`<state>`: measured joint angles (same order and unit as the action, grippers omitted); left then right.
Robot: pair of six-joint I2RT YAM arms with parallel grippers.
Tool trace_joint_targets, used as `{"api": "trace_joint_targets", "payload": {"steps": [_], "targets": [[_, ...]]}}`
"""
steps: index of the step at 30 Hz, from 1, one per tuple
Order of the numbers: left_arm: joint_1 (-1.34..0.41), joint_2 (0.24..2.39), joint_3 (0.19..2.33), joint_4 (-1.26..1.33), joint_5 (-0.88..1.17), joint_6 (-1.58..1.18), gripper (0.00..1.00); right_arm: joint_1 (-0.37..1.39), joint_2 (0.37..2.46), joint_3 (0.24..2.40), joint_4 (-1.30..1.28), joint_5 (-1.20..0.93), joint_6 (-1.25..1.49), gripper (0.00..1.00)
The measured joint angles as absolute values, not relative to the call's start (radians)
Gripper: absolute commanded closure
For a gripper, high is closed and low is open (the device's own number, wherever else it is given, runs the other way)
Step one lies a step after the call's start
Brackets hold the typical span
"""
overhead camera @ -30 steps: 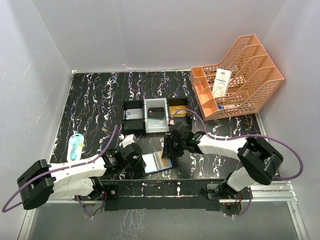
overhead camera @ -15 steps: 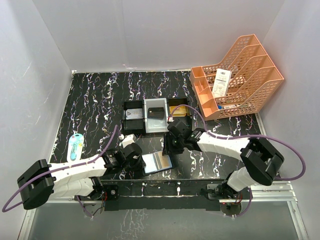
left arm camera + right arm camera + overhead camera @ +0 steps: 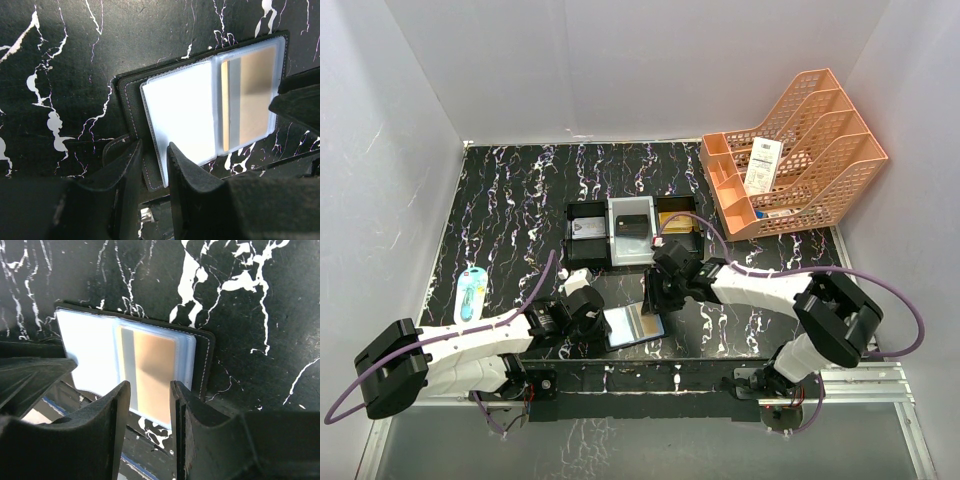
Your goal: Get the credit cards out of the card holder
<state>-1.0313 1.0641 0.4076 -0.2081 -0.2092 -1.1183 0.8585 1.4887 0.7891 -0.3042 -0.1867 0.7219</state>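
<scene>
The card holder (image 3: 632, 325) lies open on the black marbled table (image 3: 510, 200), low in the middle of the top view. A gold-orange card (image 3: 152, 375) sits in its clear right sleeve. The left gripper (image 3: 155, 147) straddles the holder's left edge and the right gripper (image 3: 149, 384) is over the card. Both pairs of jaws stand narrowly apart, and whether either one clamps anything cannot be told

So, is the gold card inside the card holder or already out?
Inside. Both wrist views show the gold card lying under a clear sleeve of the spread-open card holder, within its dark edge.
</scene>
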Motion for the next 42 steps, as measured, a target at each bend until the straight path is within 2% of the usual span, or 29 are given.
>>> {"api": "trace_joint_targets", "payload": {"steps": [13, 29, 42], "targets": [[-1.031, 1.064, 0.408, -0.208, -0.209, -1.118, 0.76, 0.876, 1.520, 0.787, -0.308, -0.162, 0.722, 0.66], [-1.031, 1.065, 0.408, -0.208, -0.204, -1.115, 0.77, 0.888, 1.521, 0.787, -0.224, -0.272, 0.755, 0.67], [-1.031, 1.065, 0.407, -0.208, -0.204, -1.115, 0.77, 0.888, 1.494, 0.787, -0.318, -0.150, 0.754, 0.64]]}}
